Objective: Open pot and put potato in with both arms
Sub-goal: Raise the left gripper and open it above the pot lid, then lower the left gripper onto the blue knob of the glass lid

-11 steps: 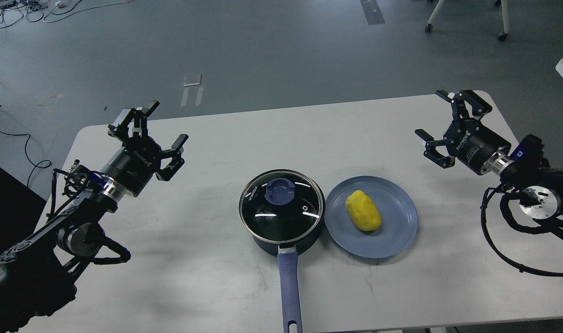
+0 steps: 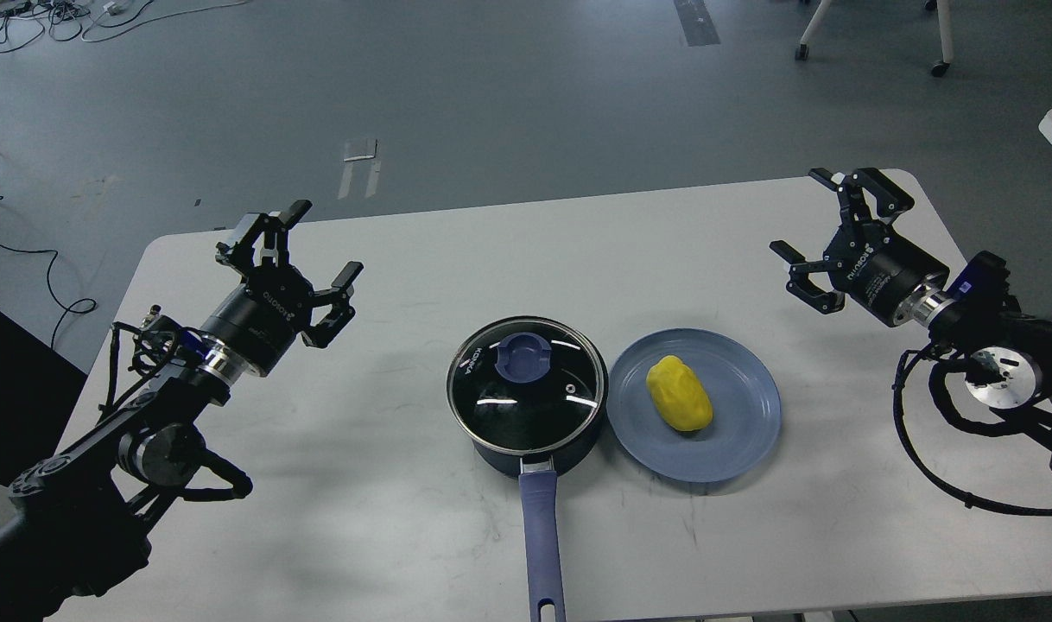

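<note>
Our left gripper (image 2: 288, 250) and right gripper (image 2: 828, 233) hang splayed and empty, well apart either side of the lidded pot (image 2: 526, 393), presumably readying for its lid while the potato (image 2: 680, 395) waits on the plate (image 2: 750, 441) just right of it.

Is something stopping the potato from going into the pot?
Yes, the glass lid sits shut on the pot, covering its opening. The potato lies on the blue plate just right of it. Both claws, left and right, hang open, holding nothing.
</note>
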